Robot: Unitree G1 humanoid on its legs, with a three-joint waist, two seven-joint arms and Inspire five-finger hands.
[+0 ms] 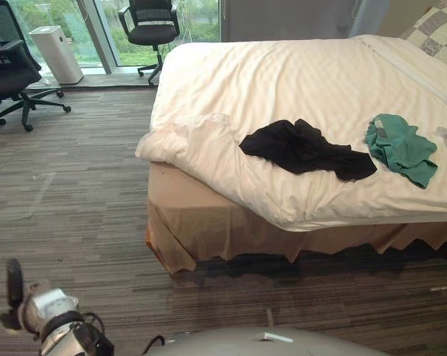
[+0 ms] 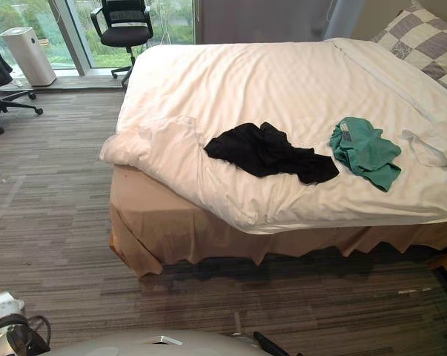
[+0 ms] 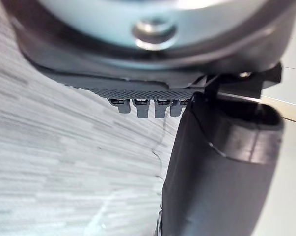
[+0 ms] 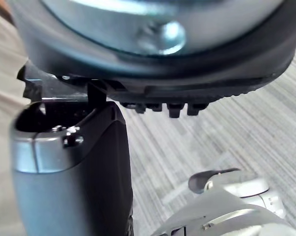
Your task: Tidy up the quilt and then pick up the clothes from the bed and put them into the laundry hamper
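Left hand hangs low over the grey striped carpet, at the near left of the scene. Its fingers point straight down and its thumb stands beside them; it grips nothing. Right hand hangs the same way over the carpet, with fingers relaxed and also empty.

Both hands are well apart from the bed, which stands in the far right part of the room with a tan skirt around its base. On the bed lies the white quilt. It is mostly flat, but its near left corner is rumpled and folded, and its near edge runs slanted over the mattress.

On the quilt, near the near edge, lies a black garment, crumpled and spread. To the right of it, near but apart, lies a green garment, also crumpled. Further right, at the edge of the right eye view, lies a white piece of cloth. A checked pillow rests at the far right corner.

At the far left, by the window, stand two black office chairs and a white air purifier.
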